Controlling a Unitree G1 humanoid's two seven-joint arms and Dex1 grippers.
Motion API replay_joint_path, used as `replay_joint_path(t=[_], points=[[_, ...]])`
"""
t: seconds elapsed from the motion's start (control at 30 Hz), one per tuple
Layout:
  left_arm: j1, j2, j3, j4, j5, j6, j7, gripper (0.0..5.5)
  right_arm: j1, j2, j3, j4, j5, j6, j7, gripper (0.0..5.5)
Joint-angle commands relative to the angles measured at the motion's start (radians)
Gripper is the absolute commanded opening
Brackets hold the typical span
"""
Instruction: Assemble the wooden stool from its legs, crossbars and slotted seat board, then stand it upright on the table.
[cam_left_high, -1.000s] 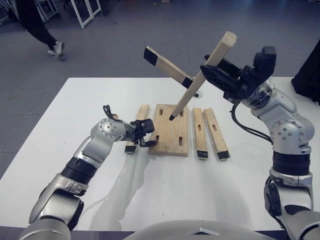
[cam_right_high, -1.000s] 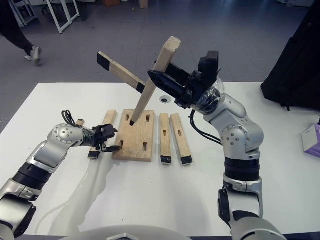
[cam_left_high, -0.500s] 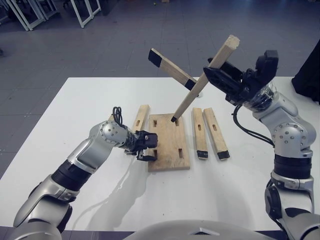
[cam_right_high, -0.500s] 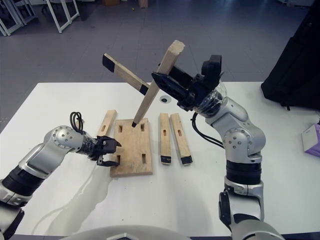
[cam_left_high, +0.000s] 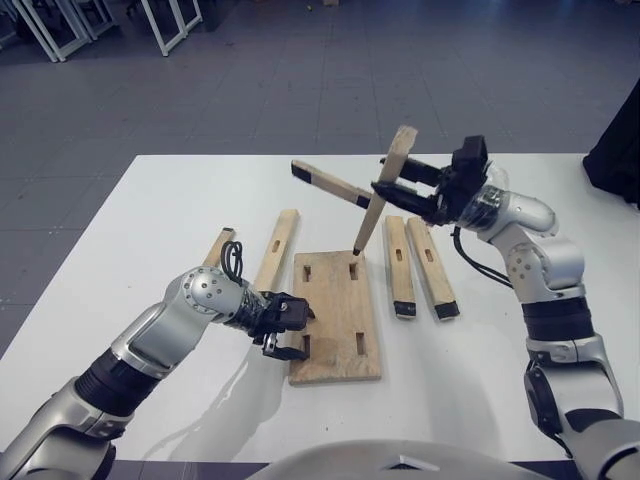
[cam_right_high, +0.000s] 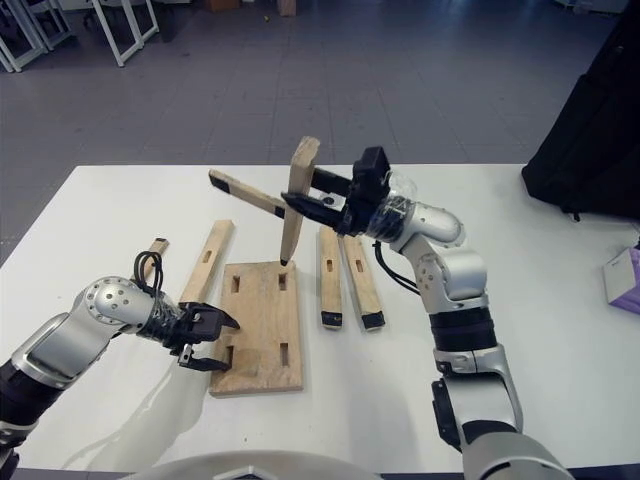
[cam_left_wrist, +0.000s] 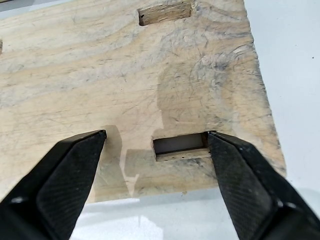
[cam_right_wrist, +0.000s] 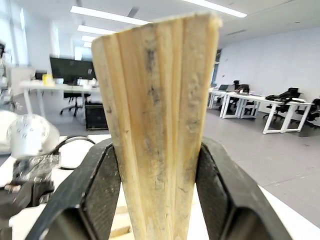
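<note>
Right wrist view: jaws round leg (cam_right_wrist: 157, 125)

A pale rectangular wooden seat board (cam_left_high: 335, 318) with four slots is lying flat on the white table (cam_left_high: 150, 220). A pale wooden leg with a black tip (cam_left_high: 378, 202), crossed by a black-ended wooden crossbar (cam_left_high: 330, 184), is leaning in the air, its tip at the board's far edge. Two black-tipped slotted wooden pieces (cam_left_high: 398, 263) are lying side by side to the right, and a longer wooden piece (cam_left_high: 277, 250) is lying to the left.

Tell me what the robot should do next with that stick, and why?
Probably lower the leg a little, steering its dark tip into the far slot of the seat board. The right gripper holds the leg tilted, tip poised just at that slot, and the open left gripper sits at the board's left edge.
</note>
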Motion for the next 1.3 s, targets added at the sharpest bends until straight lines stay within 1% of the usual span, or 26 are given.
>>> replay_joint_path(t=[0.03,0.2,0.37,0.5,0.6,0.67,0.77,0.93,1.0,1.1,1.2,1.3], points=[[0.026,0.008,-0.031,0.024,0.021,-0.002,-0.007,3.74,-0.045,-0.011,0.041,0.074,-0.051,-0.065,0.104,2.02],[0.034,-0.008,-0.036,0.032,0.028,-0.006,0.015,3.74,-0.056,-0.019,0.071,0.154,-0.092,-0.105,0.204,2.02],[0.039,-0.014,-0.042,0.044,0.042,-0.016,0.034,3.74,-0.090,-0.028,0.100,0.220,-0.094,-0.065,0.290,2.02],[0.044,-0.024,-0.046,0.046,0.049,-0.016,0.050,3.74,-0.191,-0.029,0.101,0.375,-0.105,0.003,0.334,2.02],[0.044,-0.040,-0.055,0.049,0.059,-0.015,0.066,3.74,-0.248,-0.030,0.121,0.496,-0.155,-0.009,0.359,2.02],[0.044,-0.046,-0.055,0.052,0.062,-0.015,0.070,3.74,-0.260,-0.032,0.139,0.534,-0.181,-0.009,0.373,2.02],[0.046,-0.049,-0.053,0.055,0.062,-0.018,0.070,3.74,-0.253,-0.039,0.170,0.572,-0.212,0.019,0.391,2.02],[0.041,-0.057,-0.060,0.063,0.066,-0.024,0.067,3.74,-0.221,-0.047,0.153,0.575,-0.141,0.181,0.452,2.02],[0.042,-0.058,-0.062,0.063,0.068,-0.026,0.068,3.74,-0.209,-0.065,0.176,0.577,-0.151,0.213,0.492,2.02],[0.046,-0.058,-0.066,0.059,0.072,-0.026,0.072,3.74,-0.212,-0.086,0.200,0.580,-0.162,0.228,0.527,2.02],[0.046,-0.061,-0.070,0.060,0.077,-0.026,0.077,3.74,-0.219,-0.095,0.203,0.608,-0.189,0.166,0.517,2.02],[0.052,-0.059,-0.071,0.063,0.080,-0.031,0.082,3.74,-0.217,-0.099,0.225,0.621,-0.209,0.159,0.522,2.02]])
